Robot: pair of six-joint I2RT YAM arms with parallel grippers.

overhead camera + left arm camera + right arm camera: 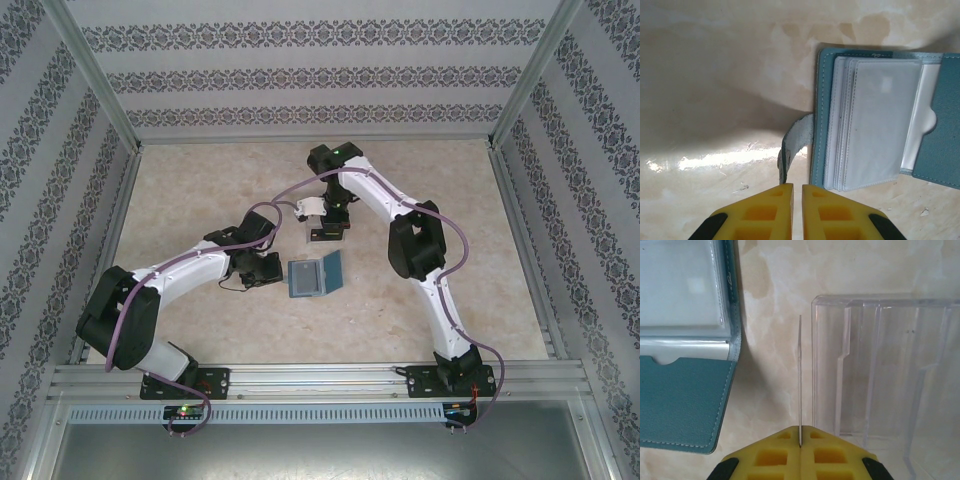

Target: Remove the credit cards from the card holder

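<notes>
Status: right jaws pinch credit card [800,380] | left jaws near-closed beside card holder [947,100]

Your right gripper [800,437] is sitting at the bottom edge, with its yellow fingers pressed together and pinching a thin card [800,375]. The card is showing edge-on, running straight up from the jaws over the pale marbled table [770,285]. It's sitting between two things. The clear plastic box [890,370] is lying just beside it on the right, with a narrow gap showing. The teal card holder [685,405] is lying open on the left, its clear sleeves [680,285] facing up.
</notes>
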